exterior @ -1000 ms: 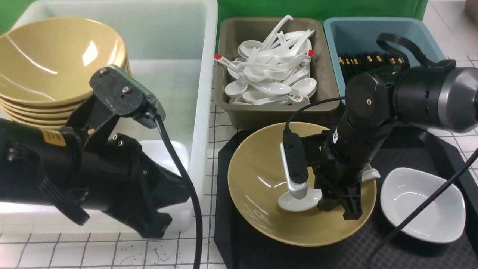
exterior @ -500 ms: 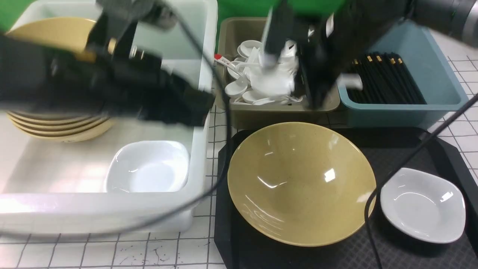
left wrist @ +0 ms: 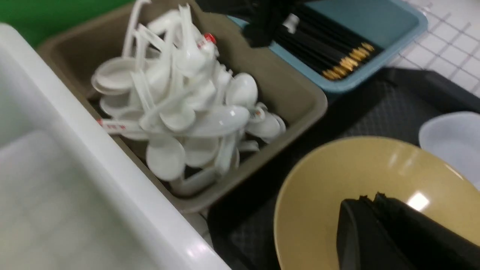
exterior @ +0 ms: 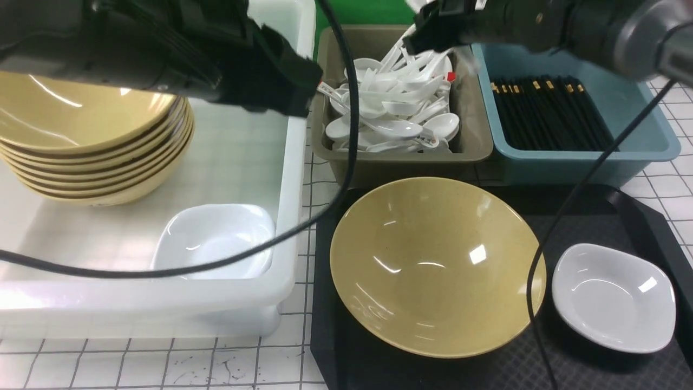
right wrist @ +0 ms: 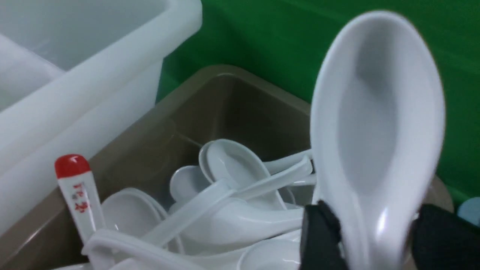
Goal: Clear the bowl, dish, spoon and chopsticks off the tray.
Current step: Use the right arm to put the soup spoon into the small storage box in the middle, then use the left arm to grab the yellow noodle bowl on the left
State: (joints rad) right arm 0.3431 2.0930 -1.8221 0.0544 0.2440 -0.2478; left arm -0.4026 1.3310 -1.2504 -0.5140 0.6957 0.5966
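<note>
Right gripper [right wrist: 375, 221] is up high over the khaki bin [exterior: 471, 146], and it's got the spoon [right wrist: 375, 112]! The handle sits between the two black fingers [right wrist: 322, 236] and the scoop stands upright, hollow side facing the wrist camera. It's a bit blurred, but both fingers look to be touching the handle. Below it the bin is heaped with white spoons, one of them with a red-tipped handle [right wrist: 73, 176].

Over on the other side, the left gripper [left wrist: 371, 198] is pinched right together, tips meeting, nothing in it. That arm hangs raised above the white tub [exterior: 292, 216].

Down on the tray [exterior: 595, 216], the bowl [exterior: 433, 265] sits toward the left, glossy and with nothing inside. The dish [exterior: 614, 298] is just to its right, close by the rim.

Black chopsticks [exterior: 547, 114] with gold bands lie side by side in the blue bin [exterior: 649, 146], right beside the khaki one.

In the tub, a stack of yellow bowls [exterior: 92, 146] stands at the far left, and a white dish [exterior: 216, 238] rests in the near corner.
</note>
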